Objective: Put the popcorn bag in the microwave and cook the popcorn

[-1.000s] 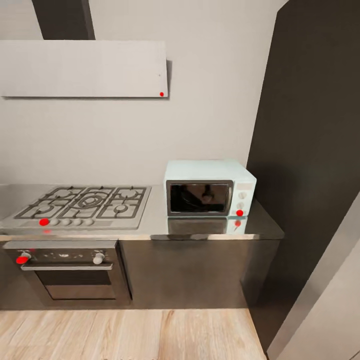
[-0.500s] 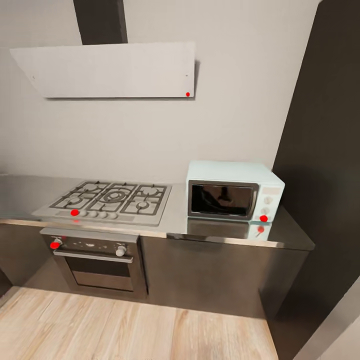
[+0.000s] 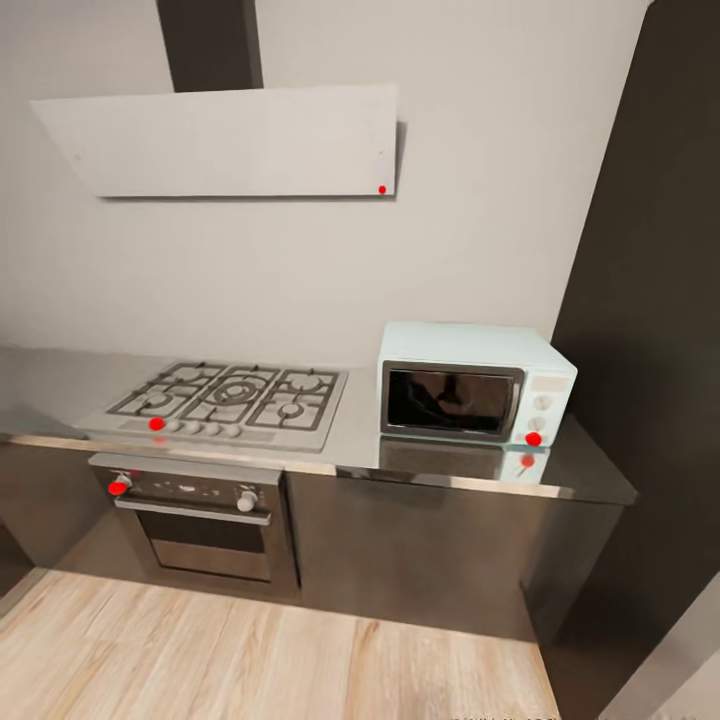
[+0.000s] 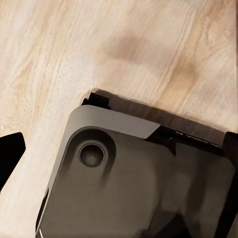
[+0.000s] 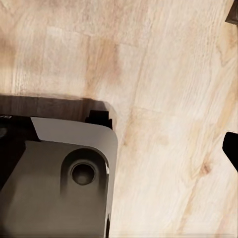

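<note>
The pale mint-white microwave [image 3: 475, 383] stands with its dark glass door shut at the right end of the grey steel countertop [image 3: 360, 442]. The popcorn bag and the popcorn are out of view. My left gripper [image 4: 119, 161] hangs over the wooden floor beside my grey base [image 4: 139, 188]; one dark fingertip [image 4: 10, 158] shows at the frame's edge and nothing is between the fingers. My right gripper [image 5: 119, 151] also hangs low, one dark fingertip [image 5: 232, 151] at the edge, above floor and base [image 5: 54, 178].
A steel gas hob [image 3: 232, 397] lies left of the microwave, with a dark oven [image 3: 205, 520] below it and a white flat hood [image 3: 230, 140] above. A tall dark cabinet [image 3: 650, 300] closes the right side. Light wooden floor [image 3: 250, 650] lies in front.
The head view has swung left and pulled back a little, so hob and microwave sit further right in the picture. Nothing on the worktop has moved.
</note>
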{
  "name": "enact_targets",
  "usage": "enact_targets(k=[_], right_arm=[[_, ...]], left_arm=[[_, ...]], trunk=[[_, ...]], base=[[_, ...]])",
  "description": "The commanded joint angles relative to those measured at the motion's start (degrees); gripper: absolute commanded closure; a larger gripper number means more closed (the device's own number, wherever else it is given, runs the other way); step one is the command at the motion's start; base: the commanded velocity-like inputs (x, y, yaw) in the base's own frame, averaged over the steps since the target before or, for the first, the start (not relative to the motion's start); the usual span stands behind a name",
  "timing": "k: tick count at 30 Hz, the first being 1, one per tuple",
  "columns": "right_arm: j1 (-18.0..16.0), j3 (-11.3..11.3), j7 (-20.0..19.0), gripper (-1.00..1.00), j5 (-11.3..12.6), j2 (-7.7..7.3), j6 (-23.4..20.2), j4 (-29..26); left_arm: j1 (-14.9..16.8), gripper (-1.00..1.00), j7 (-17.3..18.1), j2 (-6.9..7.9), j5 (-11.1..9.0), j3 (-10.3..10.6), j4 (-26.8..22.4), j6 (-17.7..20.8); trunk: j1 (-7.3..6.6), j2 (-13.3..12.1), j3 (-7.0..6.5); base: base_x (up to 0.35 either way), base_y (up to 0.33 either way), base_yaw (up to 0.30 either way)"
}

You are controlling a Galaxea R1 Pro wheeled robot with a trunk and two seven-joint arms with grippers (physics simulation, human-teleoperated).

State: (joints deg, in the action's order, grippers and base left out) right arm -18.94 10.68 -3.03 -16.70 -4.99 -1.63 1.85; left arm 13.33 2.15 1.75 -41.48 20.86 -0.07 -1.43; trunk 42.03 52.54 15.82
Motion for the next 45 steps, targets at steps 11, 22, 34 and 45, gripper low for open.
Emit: enact_targets(k=[11, 22, 34, 45], right_arm=[[0.0, 0.5, -0.2, -1.00, -0.6, -0.17, 0.2, 0.1], [0.0, 0.5, -0.3, -1.00, -1.5, 0.86, -0.3, -1.1], [0.0, 0.5, -1.3, -1.00, -0.6, 10.37, -26.6, -54.7], [-18.6, 2.2, -0.4, -1.00, -0.7, 9.37, -44.5, -70.8]], left_arm=[[0.0, -1.00, 0.2, 0.01, -0.6, 0.5, 0.1, -0.2], [0.0, -1.00, 0.2, 0.01, -0.6, 0.5, 0.1, -0.2], [0.0, -1.00, 0.2, -0.08, -0.5, 0.5, 0.1, -0.1], [0.0, -1.00, 0.2, -0.08, -0.5, 0.5, 0.0, -0.2]], trunk=[[0.01, 0.0, -0.12], [0.01, 0.0, -0.12], [0.01, 0.0, -0.12], [0.01, 0.0, -0.12]], base=[[0.000, 0.000, -0.109], [0.000, 0.000, 0.000], [0.000, 0.000, 0.000], [0.000, 0.000, 0.000]])
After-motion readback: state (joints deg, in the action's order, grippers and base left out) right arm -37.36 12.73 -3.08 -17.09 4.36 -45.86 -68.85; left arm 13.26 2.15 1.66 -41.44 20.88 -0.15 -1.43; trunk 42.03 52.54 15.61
